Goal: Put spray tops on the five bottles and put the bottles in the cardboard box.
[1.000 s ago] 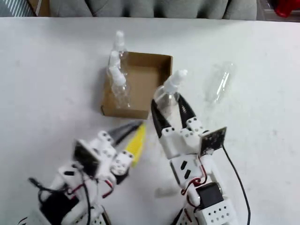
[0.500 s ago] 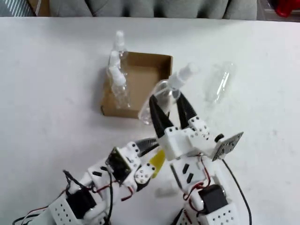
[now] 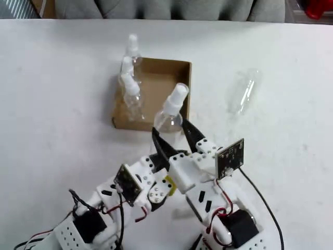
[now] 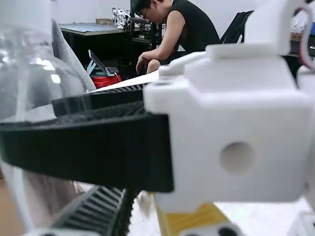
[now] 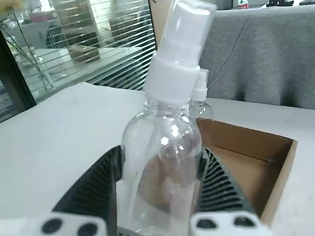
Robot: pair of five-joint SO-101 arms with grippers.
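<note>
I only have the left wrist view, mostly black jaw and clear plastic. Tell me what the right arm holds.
Observer: The right arm has its jaws shut on a bottle with its spray top on, leaning.
Operator: Give me the box's position.
Observer: That bottle is at the near right corner of the open cardboard box.
Operator: Name what's left to do.
Observer: One clear bottle lies on the table right of the box, no top visible on it.
</note>
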